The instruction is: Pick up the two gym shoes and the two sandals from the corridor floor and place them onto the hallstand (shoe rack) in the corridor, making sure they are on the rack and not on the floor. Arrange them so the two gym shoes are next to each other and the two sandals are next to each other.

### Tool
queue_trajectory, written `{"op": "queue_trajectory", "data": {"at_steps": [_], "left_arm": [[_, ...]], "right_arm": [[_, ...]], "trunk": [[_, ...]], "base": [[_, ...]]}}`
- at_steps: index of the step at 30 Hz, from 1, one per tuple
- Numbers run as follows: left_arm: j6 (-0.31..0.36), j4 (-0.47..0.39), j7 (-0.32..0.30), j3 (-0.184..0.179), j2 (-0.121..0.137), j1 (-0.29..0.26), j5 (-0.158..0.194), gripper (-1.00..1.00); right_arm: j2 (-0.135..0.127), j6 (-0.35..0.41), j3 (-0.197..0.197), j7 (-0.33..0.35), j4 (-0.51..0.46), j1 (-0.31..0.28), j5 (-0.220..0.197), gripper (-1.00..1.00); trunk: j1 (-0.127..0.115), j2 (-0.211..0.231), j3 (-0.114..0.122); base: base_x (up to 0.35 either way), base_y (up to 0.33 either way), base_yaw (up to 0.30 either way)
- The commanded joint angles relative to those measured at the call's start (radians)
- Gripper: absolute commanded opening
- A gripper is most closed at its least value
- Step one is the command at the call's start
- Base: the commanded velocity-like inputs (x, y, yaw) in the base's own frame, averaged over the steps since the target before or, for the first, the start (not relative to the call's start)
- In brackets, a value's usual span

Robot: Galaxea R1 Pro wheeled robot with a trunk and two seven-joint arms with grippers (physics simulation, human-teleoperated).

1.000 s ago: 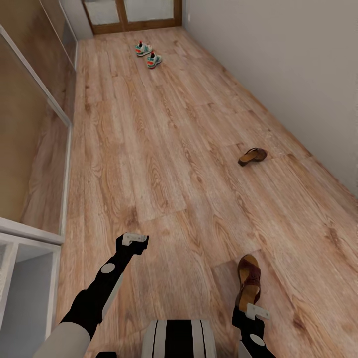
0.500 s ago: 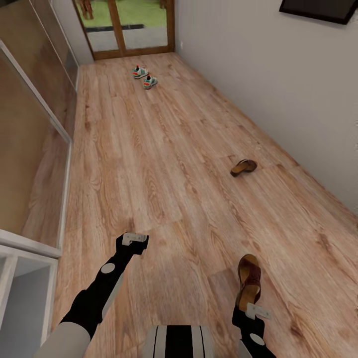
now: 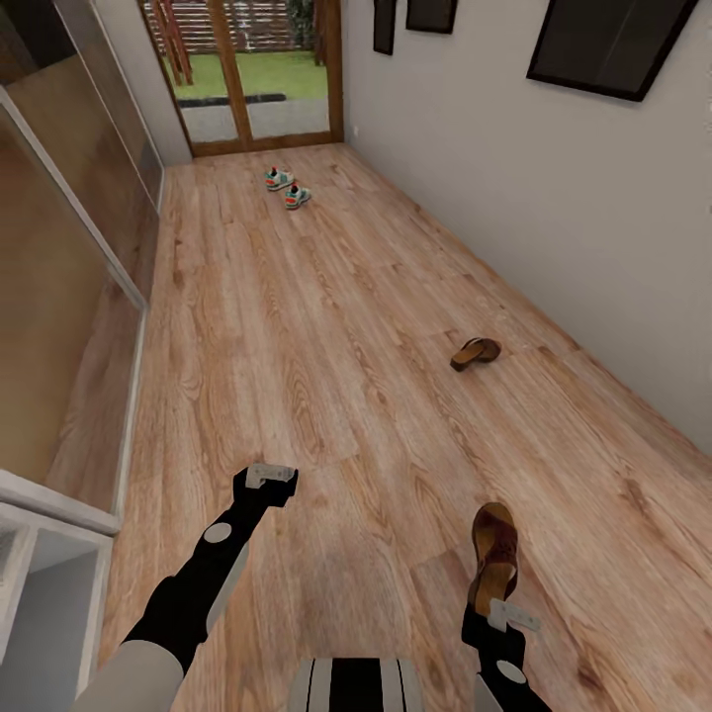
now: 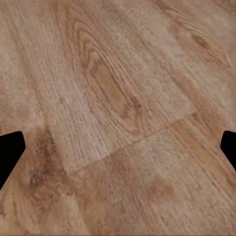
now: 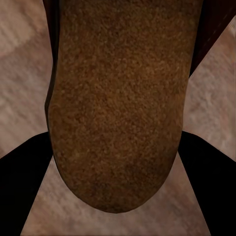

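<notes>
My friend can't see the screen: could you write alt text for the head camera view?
The right pincer holds a brown sandal above a wood-plank corridor floor. A second sandal lies farther ahead, two gym shoes lie near the glass doors, and the left pincer is empty.

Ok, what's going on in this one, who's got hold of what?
The right gripper is shut on a dark brown leather sandal with a tan insole, held out over the light brown wood-plank floor. The left gripper is open and holds nothing. The second brown sandal lies on the floor nearer the right wall, and the two white sneakers with green stripes sit side by side far down the corridor near the glass door. Nothing is racked yet.
</notes>
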Motion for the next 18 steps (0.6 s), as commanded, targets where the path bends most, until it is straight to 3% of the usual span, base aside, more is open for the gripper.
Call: {"op": "queue_trajectory", "data": {"at_steps": [1, 18], "left_arm": [[0.006, -0.001, 0.000, 0.002, 0.000, 0.000, 0.000, 1.00], [0.006, 0.000, 0.000, 0.007, 0.003, 0.000, 0.001, 1.00]], "right_arm": [[0.001, -0.006, -0.003, 0.003, 0.001, 0.000, -0.008, -1.00], [0.002, -0.006, -0.002, 0.001, 0.000, 0.000, -0.007, -1.00]], "trunk": [[-0.004, 0.007, 0.003], [-0.069, 0.126, 0.067]], "base": [[0.000, 0.000, -0.002], [0.000, 0.000, 0.000]]}}
